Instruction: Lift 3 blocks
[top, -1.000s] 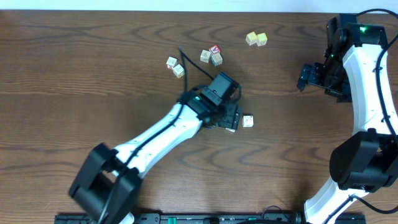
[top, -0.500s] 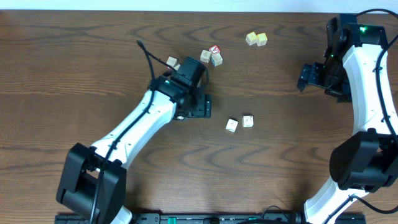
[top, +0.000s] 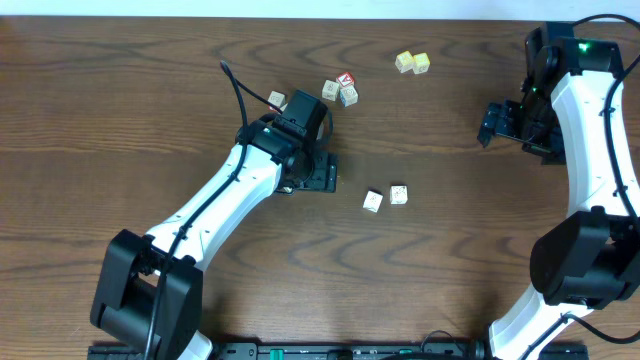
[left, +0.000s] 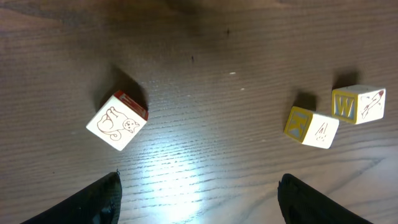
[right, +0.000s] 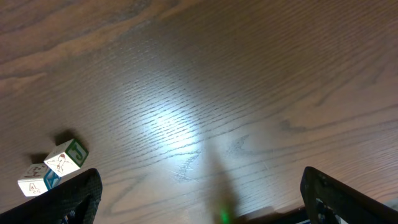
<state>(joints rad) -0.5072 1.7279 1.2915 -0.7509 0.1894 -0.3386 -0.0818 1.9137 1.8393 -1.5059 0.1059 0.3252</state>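
Two cream-white blocks lie side by side on the table, one (top: 372, 201) just left of the other (top: 398, 194). In the left wrist view they show as a K cube (left: 313, 127) and a W cube (left: 359, 103), far right of the open fingers. A third cream block (top: 277, 99) peeks out beside the left arm. My left gripper (top: 312, 175) (left: 199, 186) hovers open over bare wood and holds nothing. A cream cube with a cat drawing and a red side (left: 117, 120) lies ahead of its left finger. My right gripper (top: 490, 122) (right: 200, 180) is open and empty at the far right.
A cluster of cubes, one with a red face (top: 345, 79), sits behind the left gripper. Two yellow-green cubes (top: 412, 62) lie at the back. The right wrist view shows two cubes with green (right: 66, 155) and blue (right: 34, 178) marks at its lower left.
My left gripper has left a cream block on the table beside the other one. It has moved to the left, away from both. The right arm has not moved.
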